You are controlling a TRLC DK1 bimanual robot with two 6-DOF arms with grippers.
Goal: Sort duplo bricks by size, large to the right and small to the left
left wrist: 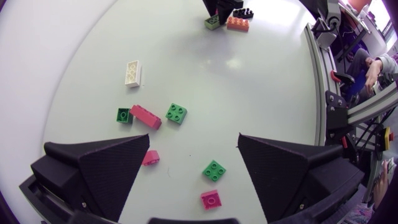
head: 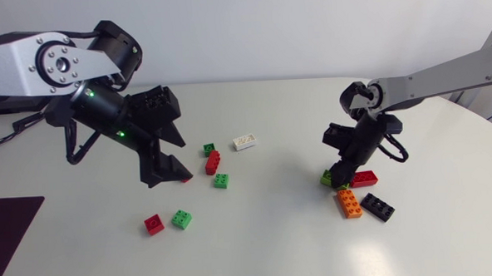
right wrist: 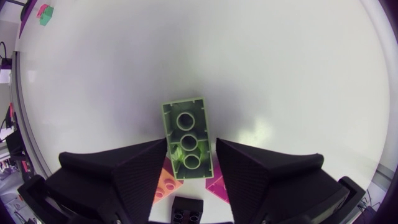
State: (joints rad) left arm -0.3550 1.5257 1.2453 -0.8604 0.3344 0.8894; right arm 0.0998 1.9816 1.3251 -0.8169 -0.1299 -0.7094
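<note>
My right gripper stands low over a cluster at the right. In the right wrist view a large light-green brick lies between its fingers, hollow underside showing, with only slim gaps, so the right gripper is open. Around it lie an orange brick, a red brick and a black brick. My left gripper hangs wide open over the left-centre, holding nothing. Under it are small bricks: a red one, a green one and another red one.
A white brick, a small green brick, a long red brick and a green square brick lie mid-table. A dark mat covers the front left corner.
</note>
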